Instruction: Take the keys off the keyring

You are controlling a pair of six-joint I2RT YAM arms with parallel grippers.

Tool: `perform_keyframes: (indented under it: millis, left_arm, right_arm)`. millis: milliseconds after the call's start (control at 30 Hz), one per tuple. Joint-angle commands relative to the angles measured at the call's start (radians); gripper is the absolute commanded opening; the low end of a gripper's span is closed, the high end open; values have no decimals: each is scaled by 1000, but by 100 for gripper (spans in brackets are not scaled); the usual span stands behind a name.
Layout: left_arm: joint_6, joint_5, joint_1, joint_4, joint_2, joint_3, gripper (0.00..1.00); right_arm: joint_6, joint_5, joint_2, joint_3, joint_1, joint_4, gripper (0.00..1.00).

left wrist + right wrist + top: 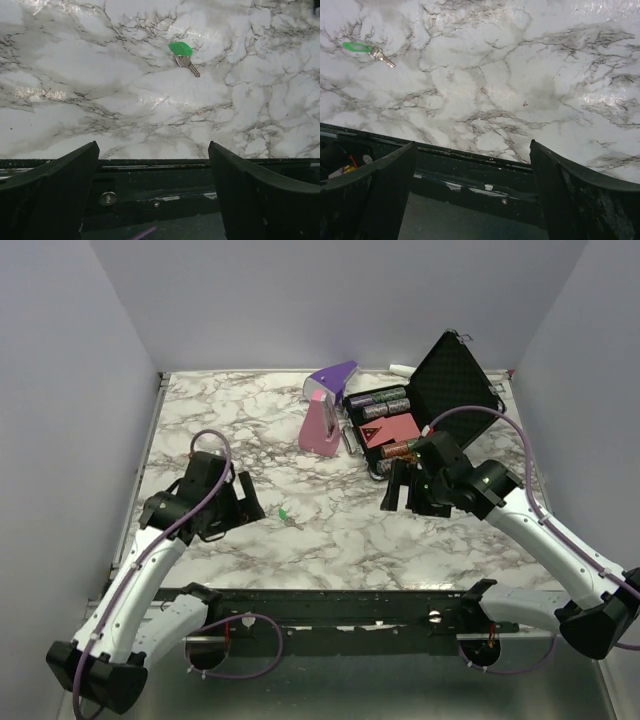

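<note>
The left arm (140, 580) runs up from the lower left of the top view and bends inward. The left hand (250, 502) sits left of centre, pointing right, its fingers (60, 190) spread wide apart. The right arm (550, 540) angles up from the lower right. The right hand (402, 498) hangs right of centre, tilted down and left, fingers (580, 195) just as wide.

Keyring (179, 60) too tiny and blurred for any clear outline against the green key (183, 55).
</note>
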Motion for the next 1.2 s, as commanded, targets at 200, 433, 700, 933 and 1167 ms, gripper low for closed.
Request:
perform_keyframes:
  millis: [200, 433, 700, 933, 1167]
  left_arm:
    - [-116, -240, -203, 98, 283, 40, 99]
    - [-127, -201, -231, 251, 381, 7, 99]
    - [-182, -293, -291, 236, 580, 98, 99]
    - [-185, -325, -305, 262, 714, 155, 91]
    - [-182, -315, -308, 289, 789, 147, 75]
  right_arm:
    - [89, 46, 52, 30, 4, 30, 100]
    - [126, 18, 84, 82, 4, 0, 100]
    - [123, 42, 98, 99, 6, -20, 100]
    - [100, 14, 153, 140, 6, -25, 100]
    - [65, 55, 158, 165, 4, -48, 100]
